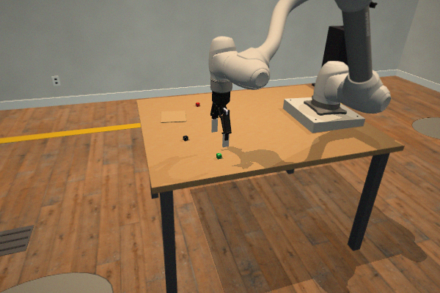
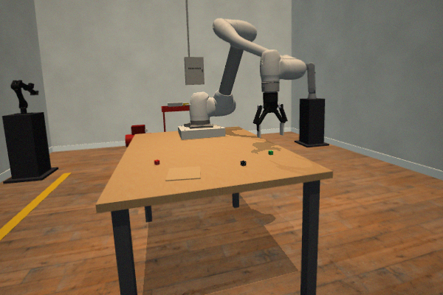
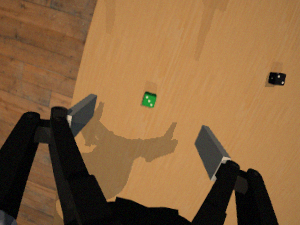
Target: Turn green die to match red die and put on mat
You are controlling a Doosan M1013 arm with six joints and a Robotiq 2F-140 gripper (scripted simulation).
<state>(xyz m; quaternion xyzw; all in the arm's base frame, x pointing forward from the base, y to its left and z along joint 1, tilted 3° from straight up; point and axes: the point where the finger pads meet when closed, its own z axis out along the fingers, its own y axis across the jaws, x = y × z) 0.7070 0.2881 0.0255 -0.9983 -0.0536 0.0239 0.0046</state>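
I am on the approach: my fingers hang wide apart and hold nothing, above the small green cube die (image 3: 149,100), which lies on the wooden table (image 1: 257,132). Next I must descend and straddle it squarely.

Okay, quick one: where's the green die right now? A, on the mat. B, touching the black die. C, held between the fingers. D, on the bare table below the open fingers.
D: the green die sits on the table, below the open gripper.
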